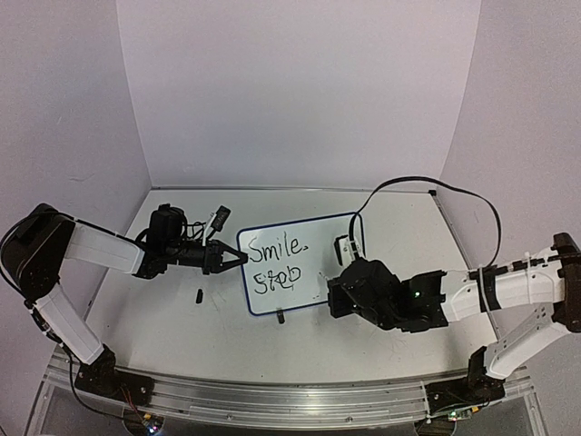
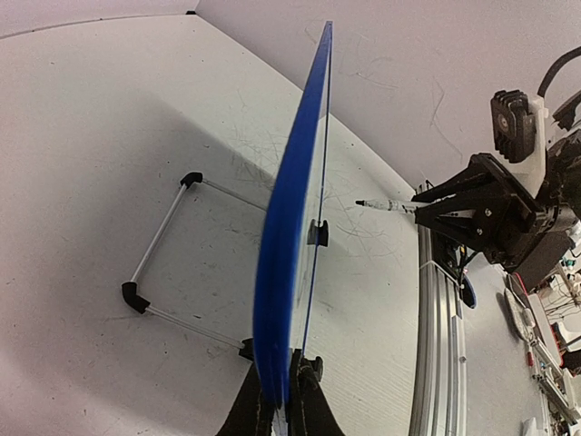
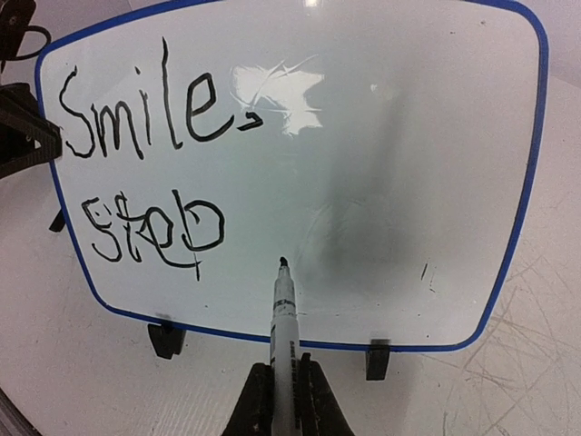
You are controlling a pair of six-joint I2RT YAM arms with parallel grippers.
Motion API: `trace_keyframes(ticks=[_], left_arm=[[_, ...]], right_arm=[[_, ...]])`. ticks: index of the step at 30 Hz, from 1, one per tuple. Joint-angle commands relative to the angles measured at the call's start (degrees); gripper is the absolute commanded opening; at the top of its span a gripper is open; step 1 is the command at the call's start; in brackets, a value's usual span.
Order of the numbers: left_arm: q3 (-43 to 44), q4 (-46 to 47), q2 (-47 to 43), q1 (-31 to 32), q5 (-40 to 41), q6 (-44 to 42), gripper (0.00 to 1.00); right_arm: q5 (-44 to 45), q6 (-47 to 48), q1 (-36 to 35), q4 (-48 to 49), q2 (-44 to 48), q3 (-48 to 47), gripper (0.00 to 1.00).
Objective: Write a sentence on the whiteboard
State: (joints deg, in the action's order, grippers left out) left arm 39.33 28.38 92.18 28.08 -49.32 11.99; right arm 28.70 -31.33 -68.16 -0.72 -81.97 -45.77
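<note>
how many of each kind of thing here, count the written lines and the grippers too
whiteboard: 1
marker: 1
written lines: 2
black clip feet: 2
wire stand frame: 1
loose small black piece: 1
left gripper and right gripper: 2
total: 10

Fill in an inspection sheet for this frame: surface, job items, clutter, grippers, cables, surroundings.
Surface: white tabletop, grey scuff marks.
Job's things: whiteboard standing on clip feet; sentence reads "Smile." over "Stop".
Clutter: small black piece on the table beside the board; wire frame lying behind it.
Grippers: left gripper fingers clamp the board's edge; right gripper holds marker, tip short of the board.
Cables: black cable arching over right arm.
Surroundings: plain walls; metal rail at near edge.
</note>
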Motion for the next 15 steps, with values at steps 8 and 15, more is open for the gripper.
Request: trace_keyframes(ticks=[8, 15], left_arm=[[0.8, -3.9, 0.5, 0.1, 7.1, -2.8, 0.00], [0.7, -3.9, 0.5, 0.1, 7.2, -3.0, 0.00]], right_arm=[[1.8, 1.2, 0.1, 0.8, -2.4, -3.8, 0.00], [1.9, 0.9, 0.6, 1.3, -2.5, -4.0, 0.00]])
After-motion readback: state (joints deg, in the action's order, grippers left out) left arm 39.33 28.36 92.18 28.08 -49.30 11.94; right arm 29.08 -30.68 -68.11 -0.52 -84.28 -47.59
